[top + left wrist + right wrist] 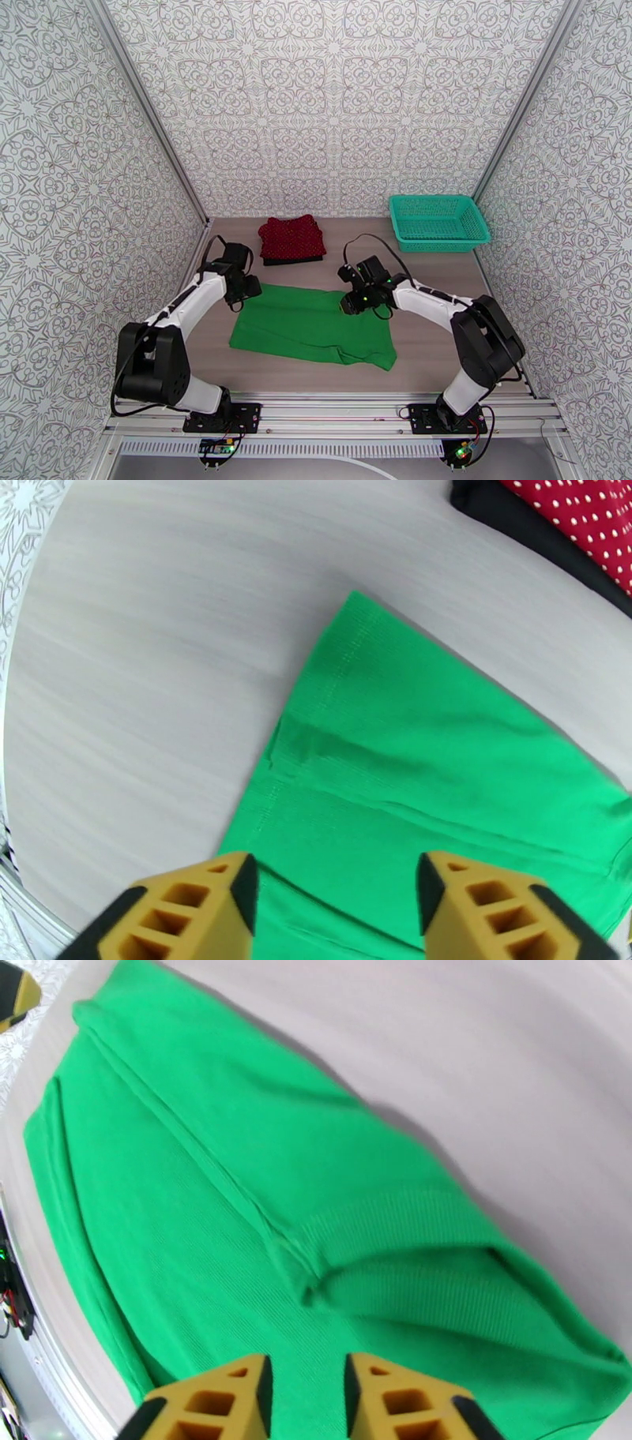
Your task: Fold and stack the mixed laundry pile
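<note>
"Holding anything?"
"No. The left gripper [337, 875] stands half open and the right gripper [308, 1372] barely parted, both empty over the green garment [316, 328], which lies flat mid-table."
"The others?"
"The red garment [292, 235] lies on the black garment [294, 258], behind it."

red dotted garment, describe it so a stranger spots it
On the table, look far back, left of the teal basket. The dark red garment lies folded there on a black garment; its white dots set it apart from that and the plain green garment.
</note>
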